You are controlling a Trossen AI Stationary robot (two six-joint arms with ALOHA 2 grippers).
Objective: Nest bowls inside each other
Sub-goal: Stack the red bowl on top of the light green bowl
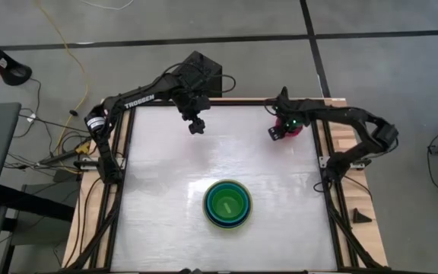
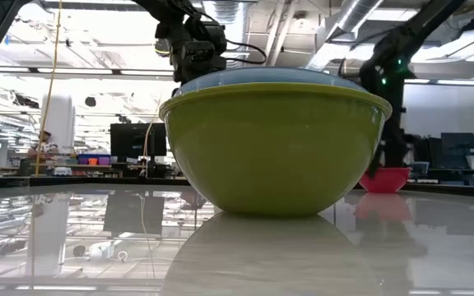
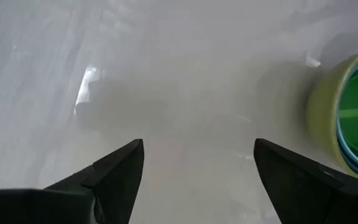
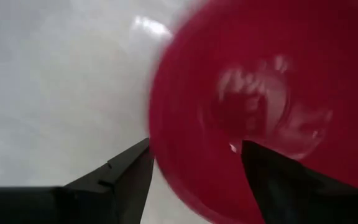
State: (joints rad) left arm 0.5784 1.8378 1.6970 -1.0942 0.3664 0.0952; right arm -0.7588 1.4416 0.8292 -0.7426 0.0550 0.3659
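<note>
Right wrist view: magenta-red bowl (image 4: 260,106) upright, mouth upward

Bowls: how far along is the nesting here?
Done: olive-green bowl holds the light blue, teal and lime-green bowl nested. In hand: right gripper, open, straddles the rim of the magenta-red bowl, which sits on the table near the far right corner. Left: carry it into the stack. Left gripper waits open.

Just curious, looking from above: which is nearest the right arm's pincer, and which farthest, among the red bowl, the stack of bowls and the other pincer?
1. Red bowl, under the right pincer.
2. Left pincer, far edge.
3. Stack of bowls, near middle.
</note>
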